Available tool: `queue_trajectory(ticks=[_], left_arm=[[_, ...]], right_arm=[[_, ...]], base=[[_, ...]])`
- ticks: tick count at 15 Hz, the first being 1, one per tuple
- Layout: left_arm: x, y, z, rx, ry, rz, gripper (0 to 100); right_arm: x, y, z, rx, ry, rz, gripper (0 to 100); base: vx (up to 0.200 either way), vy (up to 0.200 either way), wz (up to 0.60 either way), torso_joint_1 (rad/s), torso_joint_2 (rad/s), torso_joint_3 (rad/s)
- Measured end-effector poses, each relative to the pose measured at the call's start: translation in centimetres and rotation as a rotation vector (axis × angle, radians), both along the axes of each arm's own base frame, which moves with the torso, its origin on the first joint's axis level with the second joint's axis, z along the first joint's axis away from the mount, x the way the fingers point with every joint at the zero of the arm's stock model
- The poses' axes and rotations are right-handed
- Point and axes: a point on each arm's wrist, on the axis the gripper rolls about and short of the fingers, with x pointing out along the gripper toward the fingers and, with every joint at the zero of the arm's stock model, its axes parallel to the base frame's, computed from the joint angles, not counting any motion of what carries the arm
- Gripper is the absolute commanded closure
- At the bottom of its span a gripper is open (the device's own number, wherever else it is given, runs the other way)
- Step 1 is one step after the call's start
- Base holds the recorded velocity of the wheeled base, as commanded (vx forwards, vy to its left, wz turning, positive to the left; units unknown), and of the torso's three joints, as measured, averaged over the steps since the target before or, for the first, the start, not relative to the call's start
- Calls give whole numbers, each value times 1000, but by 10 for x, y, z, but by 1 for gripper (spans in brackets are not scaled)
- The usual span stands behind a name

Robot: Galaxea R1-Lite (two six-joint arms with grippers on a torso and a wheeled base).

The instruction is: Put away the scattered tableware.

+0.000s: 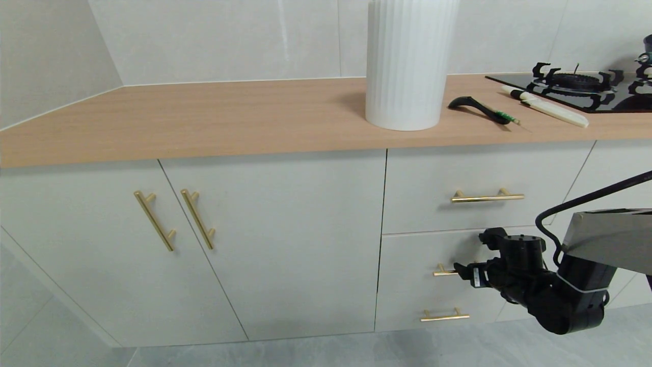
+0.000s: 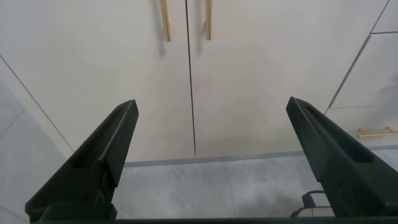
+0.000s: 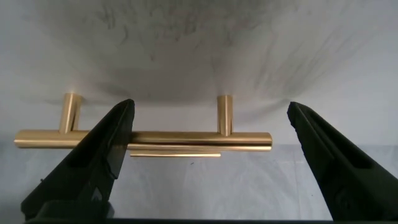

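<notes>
A black spoon [image 1: 476,108] with a green-tipped handle and a white knife [image 1: 547,106] lie on the wooden counter [image 1: 204,120], right of a tall white ribbed container [image 1: 406,63]. My right gripper [image 1: 468,252] is low in front of the drawer stack, open, at the middle drawer's gold handle [image 1: 444,272]. In the right wrist view that handle [image 3: 174,138] lies crosswise just ahead of the open right gripper [image 3: 209,109], with the left finger across it. My left gripper [image 2: 211,106] is open with nothing in it, facing the double cabinet doors [image 2: 249,81] just above the floor.
A black gas hob [image 1: 575,86] sits at the counter's far right. The drawer stack has a top handle [image 1: 486,196] and a bottom handle [image 1: 444,316]. Two gold bar handles [image 1: 175,219] mark the cabinet doors on the left. Grey tiled floor [image 1: 305,351] lies below.
</notes>
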Motion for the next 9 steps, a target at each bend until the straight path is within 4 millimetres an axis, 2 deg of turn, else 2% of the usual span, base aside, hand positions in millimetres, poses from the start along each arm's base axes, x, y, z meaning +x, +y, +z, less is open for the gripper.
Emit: queue_trajectory(ticks=[9], left_arm=[[0, 0, 0, 0, 0, 0, 0]], right_arm=[[-11, -1, -4, -8, 40, 4, 0]], base=[[0, 0, 0, 0, 0, 0]])
